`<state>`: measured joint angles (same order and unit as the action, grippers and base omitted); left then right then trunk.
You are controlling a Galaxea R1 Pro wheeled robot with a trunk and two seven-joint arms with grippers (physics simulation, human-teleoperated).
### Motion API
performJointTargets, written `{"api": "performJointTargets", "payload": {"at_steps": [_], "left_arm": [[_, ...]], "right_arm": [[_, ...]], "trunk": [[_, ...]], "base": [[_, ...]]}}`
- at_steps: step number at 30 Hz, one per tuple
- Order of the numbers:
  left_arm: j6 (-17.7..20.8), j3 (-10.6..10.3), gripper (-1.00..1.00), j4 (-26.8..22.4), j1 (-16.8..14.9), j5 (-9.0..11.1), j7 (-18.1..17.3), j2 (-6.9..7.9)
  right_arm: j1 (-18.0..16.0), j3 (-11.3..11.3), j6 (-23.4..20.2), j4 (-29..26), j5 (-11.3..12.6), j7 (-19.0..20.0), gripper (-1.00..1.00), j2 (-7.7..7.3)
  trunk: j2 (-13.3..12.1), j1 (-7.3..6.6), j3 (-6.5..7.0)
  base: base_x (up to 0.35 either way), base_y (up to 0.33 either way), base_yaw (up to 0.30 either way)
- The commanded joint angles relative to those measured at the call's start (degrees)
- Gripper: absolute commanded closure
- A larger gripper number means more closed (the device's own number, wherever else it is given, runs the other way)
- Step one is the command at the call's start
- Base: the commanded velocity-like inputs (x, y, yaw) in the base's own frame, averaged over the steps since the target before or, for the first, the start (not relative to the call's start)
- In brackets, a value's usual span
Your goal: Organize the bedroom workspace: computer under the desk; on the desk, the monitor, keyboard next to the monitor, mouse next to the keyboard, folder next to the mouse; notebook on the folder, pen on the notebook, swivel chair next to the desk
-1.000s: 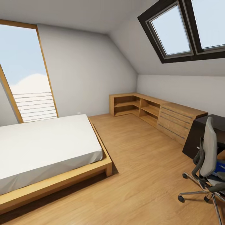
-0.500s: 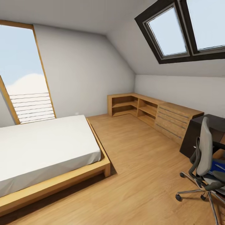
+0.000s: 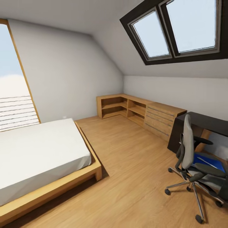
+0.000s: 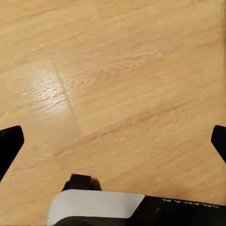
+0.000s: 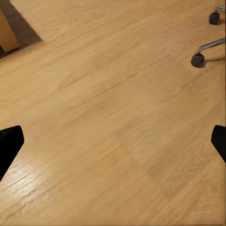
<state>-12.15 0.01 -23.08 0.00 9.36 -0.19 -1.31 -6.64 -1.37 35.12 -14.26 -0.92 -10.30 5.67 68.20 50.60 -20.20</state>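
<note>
Bedroom: blue folder point(image 3: 210, 162) on swivel chair point(image 3: 190, 158).

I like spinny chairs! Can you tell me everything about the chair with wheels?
The swivel chair has a tall light-grey back, dark armrests, a dark seat and shiny metal legs ending in small black wheels. It stands upright on the wooden floor, right in front of the dark desk, with its back turned toward the bed side of the room. A blue folder lies on its seat. Two of its wheels also show in the right wrist view.
</note>
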Motion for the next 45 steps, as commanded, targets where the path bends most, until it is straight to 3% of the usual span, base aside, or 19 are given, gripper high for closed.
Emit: {"api": "performJointTargets", "payload": {"at_steps": [1, 8, 45], "left_arm": [[-1.2, 0.0, -1.00, 0.6, 0.0, 0.4, 0.0, -0.04], [-3.2, 0.0, -1.00, 1.8, 0.0, 0.4, 0.2, -0.11], [-3.6, 0.1, -1.00, 1.9, 0.0, 0.4, 0.3, -0.18]], "right_arm": [[0.0, -0.1, 0.1, 0.0, -0.1, -0.4, -1.00, -0.03], [-0.1, -0.1, 0.1, 0.3, -0.2, -0.3, -1.00, 0.56], [-0.1, -0.2, 0.1, 0.4, -0.1, -0.3, -1.00, 0.89]], "trunk": [[0.0, 0.00, -0.06], [0.0, 0.00, -0.06], [0.0, 0.00, -0.06]], "base": [[0.000, 0.000, -0.270], [0.000, 0.000, -0.270], [0.018, 0.015, -0.270]]}}
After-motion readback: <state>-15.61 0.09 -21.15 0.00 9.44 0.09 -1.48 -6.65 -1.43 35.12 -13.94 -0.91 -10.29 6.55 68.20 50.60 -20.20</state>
